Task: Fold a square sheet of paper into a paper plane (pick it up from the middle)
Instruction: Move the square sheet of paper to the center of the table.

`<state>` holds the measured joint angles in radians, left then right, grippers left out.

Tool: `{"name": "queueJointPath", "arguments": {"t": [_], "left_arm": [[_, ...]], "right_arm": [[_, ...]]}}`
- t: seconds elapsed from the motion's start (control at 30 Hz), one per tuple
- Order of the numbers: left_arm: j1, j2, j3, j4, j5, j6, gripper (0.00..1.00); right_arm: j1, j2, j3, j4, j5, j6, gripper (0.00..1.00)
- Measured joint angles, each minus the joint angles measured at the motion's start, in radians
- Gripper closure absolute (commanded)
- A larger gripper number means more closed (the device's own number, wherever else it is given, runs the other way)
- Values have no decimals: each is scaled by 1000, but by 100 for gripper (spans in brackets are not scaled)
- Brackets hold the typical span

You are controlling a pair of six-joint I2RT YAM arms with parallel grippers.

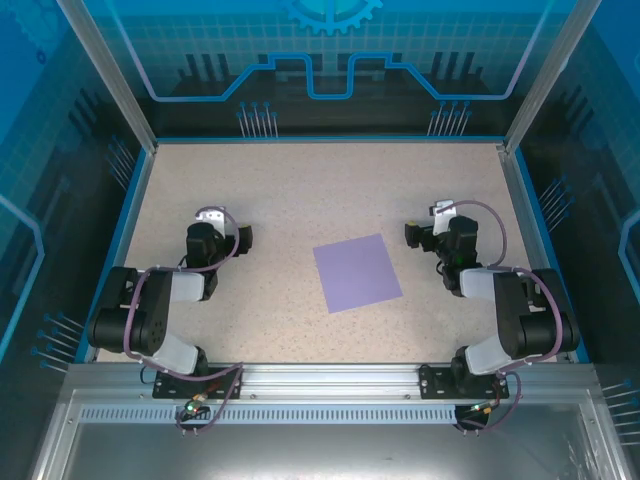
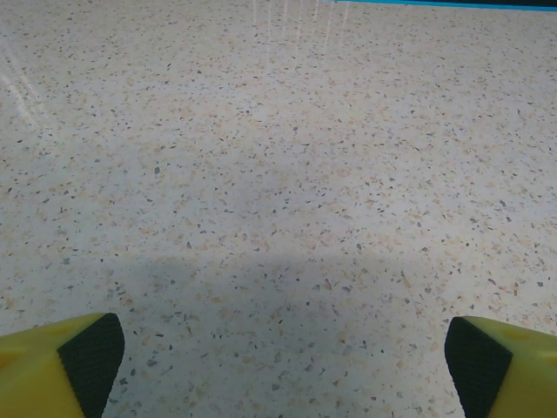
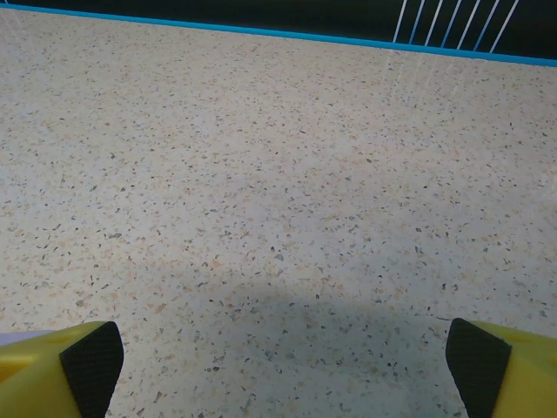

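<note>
Both sets of jaws gaping empty, left gripper (image 2: pixel 278 370) and right gripper (image 3: pixel 283 370) hovering over speckled beige table (image 1: pixel 300 190), square sheet of paper (image 1: pixel 357 273) lying flat between them, blue-patterned walls (image 1: pixel 330 70) enclosing everything.

Fingers (image 2: pixel 43 374) partly past lower edge

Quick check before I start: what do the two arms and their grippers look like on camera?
The left arm and right arm have black joints, silver-grey link shells and a greyish-purple cable looped along each. The left gripper and right gripper have yellow fingers tipped with black pads. No markings are legible.
</note>
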<state>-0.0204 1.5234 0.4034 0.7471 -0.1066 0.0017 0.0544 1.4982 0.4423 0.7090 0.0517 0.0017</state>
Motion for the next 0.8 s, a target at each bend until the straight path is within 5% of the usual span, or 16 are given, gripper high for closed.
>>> {"name": "queueJointPath", "arguments": {"t": [0.8], "left_arm": [[2, -40, 37, -101, 10, -2, 1]], "right_arm": [[-10, -11, 1, -23, -43, -3, 1]]}}
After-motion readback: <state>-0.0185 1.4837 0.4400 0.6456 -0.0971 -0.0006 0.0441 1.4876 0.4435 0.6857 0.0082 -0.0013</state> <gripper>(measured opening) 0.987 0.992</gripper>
